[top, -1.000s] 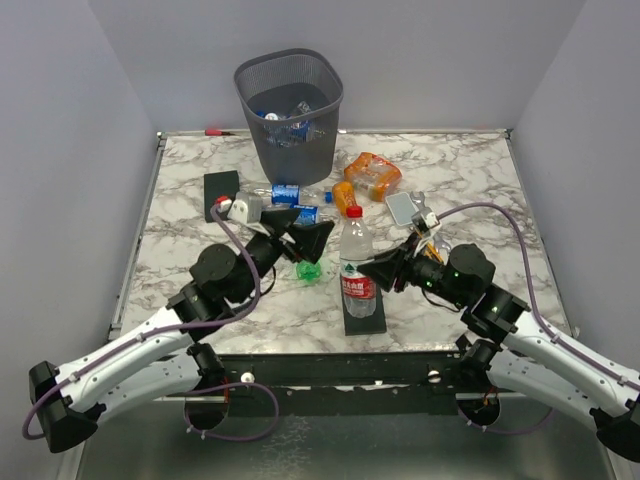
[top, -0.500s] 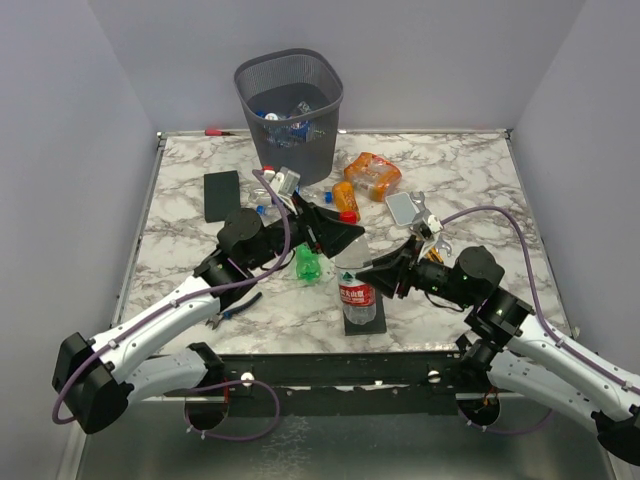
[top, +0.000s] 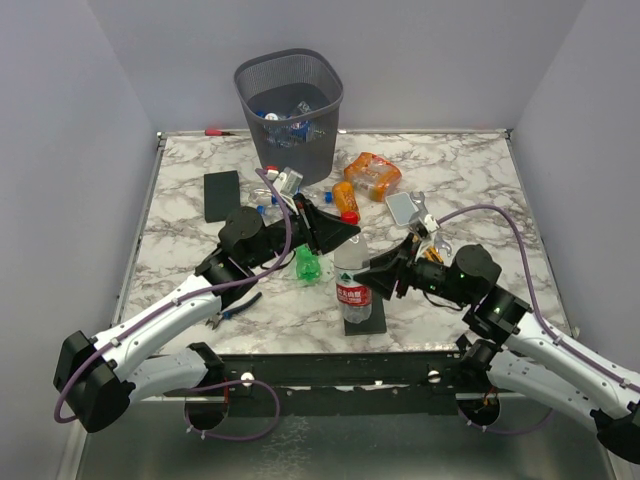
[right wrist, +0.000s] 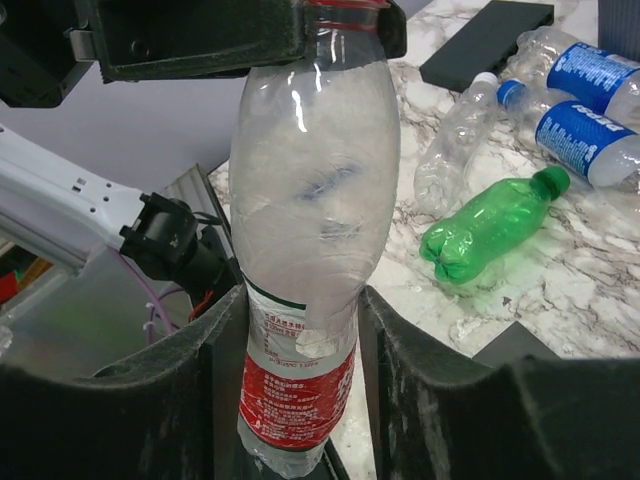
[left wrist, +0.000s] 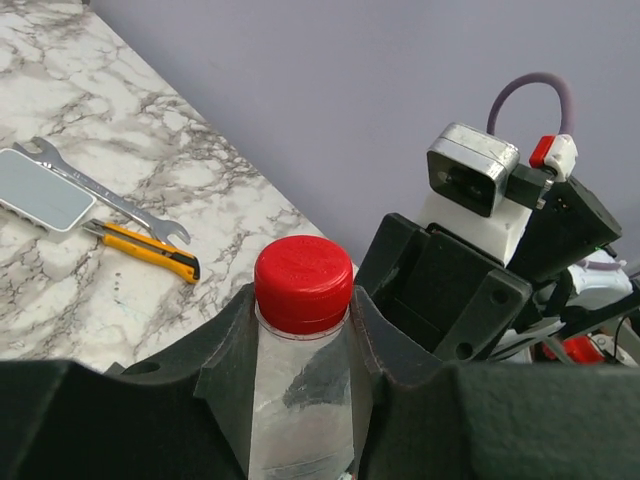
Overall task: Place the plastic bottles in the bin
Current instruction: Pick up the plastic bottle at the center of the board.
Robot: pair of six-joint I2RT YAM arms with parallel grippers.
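Top external view: the red-capped bottle [top: 352, 290] is held upright at frame centre, left jaws clamped on its neck, right jaws clamped on its labelled body; the bin [top: 289, 110] sits upper centre.

The upright bottle [top: 353, 287] is held above a slab [top: 366, 319]; the bin [top: 287, 150] sits well behind it, pliers [top: 232, 310] to its left.

the left arm [top: 170, 312] swings in from beside the green bottle [top: 308, 266] to the upright clear bottle [top: 351, 290]. the left tool [top: 338, 238], wide open a second ago, now pinches its neck just under the red cap [left wrist: 303, 284]. the blue-handled pliers [top: 233, 309], earlier hidden under that arm, now show on the surface [top: 450, 170].
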